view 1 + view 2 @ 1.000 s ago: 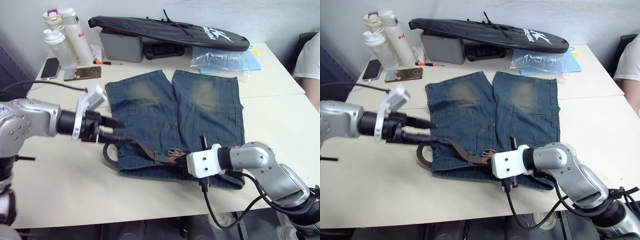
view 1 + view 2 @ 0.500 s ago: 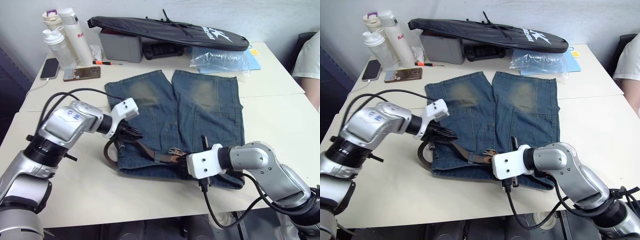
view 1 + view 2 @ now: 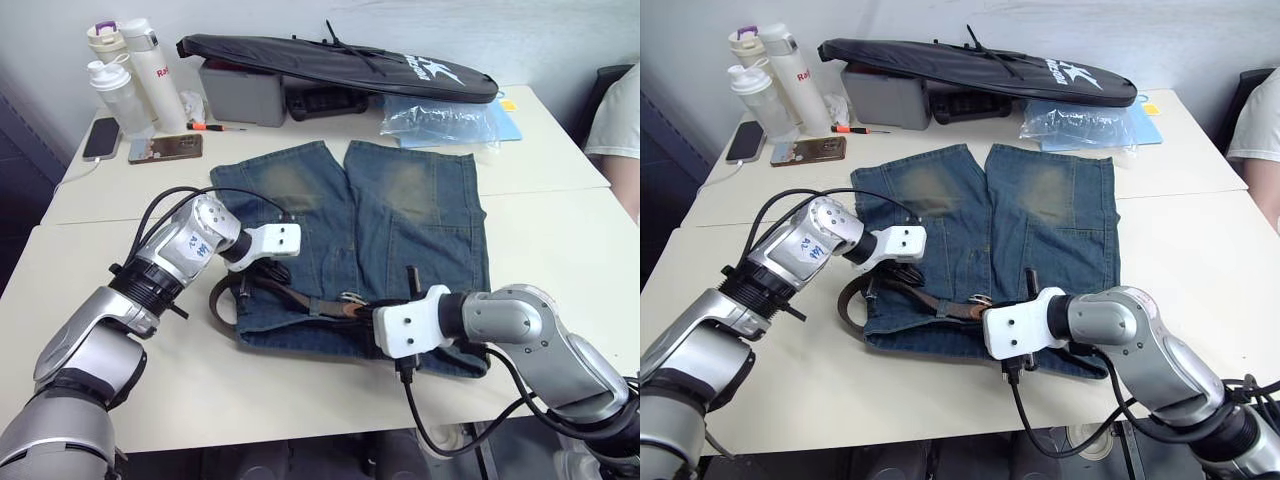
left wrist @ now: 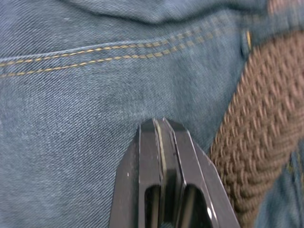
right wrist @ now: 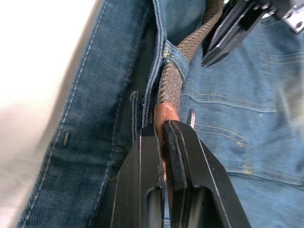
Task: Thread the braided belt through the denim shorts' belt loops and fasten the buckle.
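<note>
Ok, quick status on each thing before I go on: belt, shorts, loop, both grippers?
braided belt: through one loop, tan end gripped
denim shorts: flat on table
belt loop: belt running through it
right gripper: shut on belt's tan end
left gripper: shut, empty, on denim beside belt

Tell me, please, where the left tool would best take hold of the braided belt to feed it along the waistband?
Probably the slack loop of the braided belt hanging off the denim shorts on the robot's left. It stands clear of the cloth there, so the left tool could close across the strap from that side.
</note>
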Tool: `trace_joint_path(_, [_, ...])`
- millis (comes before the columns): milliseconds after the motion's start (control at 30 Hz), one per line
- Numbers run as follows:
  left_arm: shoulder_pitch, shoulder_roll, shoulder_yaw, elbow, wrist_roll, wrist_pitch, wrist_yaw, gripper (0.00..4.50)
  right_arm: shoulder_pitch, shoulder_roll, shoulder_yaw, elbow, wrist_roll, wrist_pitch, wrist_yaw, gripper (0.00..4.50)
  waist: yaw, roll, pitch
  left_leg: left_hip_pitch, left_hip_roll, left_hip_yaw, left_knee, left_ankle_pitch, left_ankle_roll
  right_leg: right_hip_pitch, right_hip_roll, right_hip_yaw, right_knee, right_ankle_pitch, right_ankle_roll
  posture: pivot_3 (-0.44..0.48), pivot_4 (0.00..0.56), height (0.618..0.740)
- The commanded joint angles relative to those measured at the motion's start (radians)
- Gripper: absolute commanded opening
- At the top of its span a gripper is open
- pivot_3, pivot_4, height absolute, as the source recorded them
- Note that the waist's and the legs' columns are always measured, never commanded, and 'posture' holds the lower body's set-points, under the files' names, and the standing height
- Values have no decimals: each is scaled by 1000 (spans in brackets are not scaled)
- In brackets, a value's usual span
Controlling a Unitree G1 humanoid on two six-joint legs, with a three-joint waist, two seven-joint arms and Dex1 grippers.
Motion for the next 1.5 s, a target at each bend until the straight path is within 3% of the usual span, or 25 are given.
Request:
trace_joint_path(33, [8, -1, -50, 117, 130, -130, -42, 73, 7, -30, -76, -54, -27, 5, -27, 0, 0, 1, -1, 0, 0, 0, 0, 0, 0, 0, 0, 0, 0, 0, 0, 0, 150, 740])
trace_joint_path(167, [1, -16, -46, 186, 184, -217, -74, 73, 22, -64, -129, -64, -25, -3, -32, 0, -1, 3, -5, 0, 0, 0, 1, 0, 0, 0, 0, 0, 0, 0, 0, 0, 150, 740])
trace_joint_path(300, [3, -18, -47, 231, 232, -281, -93, 73, 54, -136, -270, -49, 25, -45, -5, 0, -3, 5, -7, 0, 0, 0, 1, 0, 1, 1, 0, 0, 0, 0, 0, 0, 150, 740])
trace_joint_path(533, [42, -10, -12, 214, 247, -278, -103, 73, 93, -216, -467, 7, 157, -71, 58, 0, -12, 6, -9, 1, 0, 2, 1, -2, 6, 2, 0, 2, 1, -1, -2, 0, 150, 740])
trace_joint_path(867, [82, 6, 26, 177, 262, -256, -117, 73, 200, -306, -606, 106, 219, -122, 133, 0, -27, 8, -10, 2, 0, 3, 1, -2, 6, 2, 0, 3, 2, -1, -2, 0, 150, 740])
trace_joint_path(1167, [106, 5, 84, 126, 231, -180, -144, 73, 138, -291, -526, 86, 242, -133, 103, 0, -36, 8, -11, 3, 0, 6, 1, -2, 7, 1, 0, 6, 3, -1, -2, 0, 150, 740])
trace_joint_path(1300, [106, 3, 214, 22, 88, 21, -208, 73, 89, -273, -458, 75, 253, -134, 91, 0, -42, 7, -10, 3, 0, 7, 1, -2, 7, 0, 0, 7, 4, -1, -2, 0, 150, 740])
trace_joint_path(1400, [71, 12, 318, -31, -11, 283, -237, 73, 64, -271, -436, 87, 257, -142, 93, 0, -38, 4, -7, 2, 0, 6, 3, -2, 6, -2, 0, 7, 7, 0, 0, 0, 150, 740])
trace_joint_path(1500, [61, 29, 420, -92, -89, 347, -214, 73, 38, -273, -416, 109, 259, -156, 100, 0, -28, 1, -5, -1, 0, 6, 7, -3, 8, -4, 0, 7, 7, 0, 1, 0, 150, 740])
